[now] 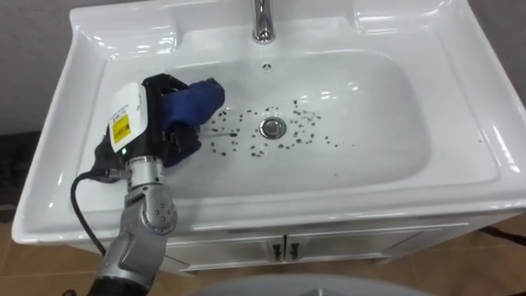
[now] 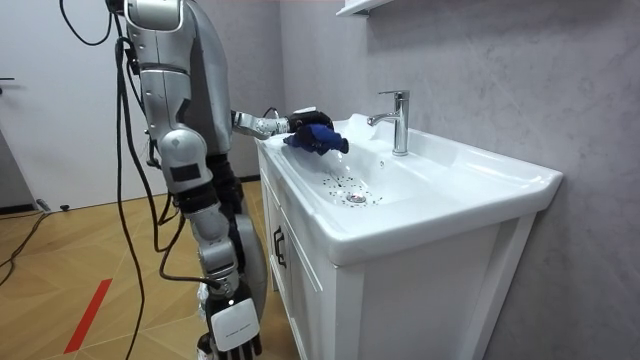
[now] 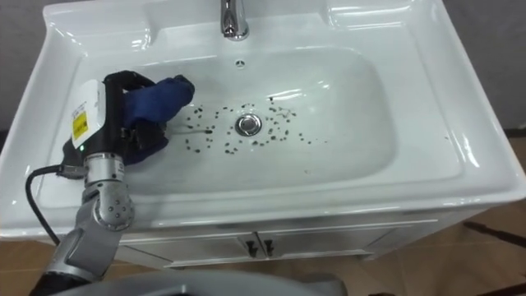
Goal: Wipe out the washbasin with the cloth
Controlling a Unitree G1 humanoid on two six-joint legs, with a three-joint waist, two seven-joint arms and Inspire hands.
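Basin (image 1: 382,123) dotted with dark crumbs (image 1: 309,136); left hand (image 1: 146,111) clutches blue cloth (image 1: 194,102) inside

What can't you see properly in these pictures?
1. Dark specks round the drain: too small in every view to tell what they are.
2. Basin surface beneath the blue cloth: hidden by the cloth and the left hand.
3. Shelf, room view: cut off by the top edge.
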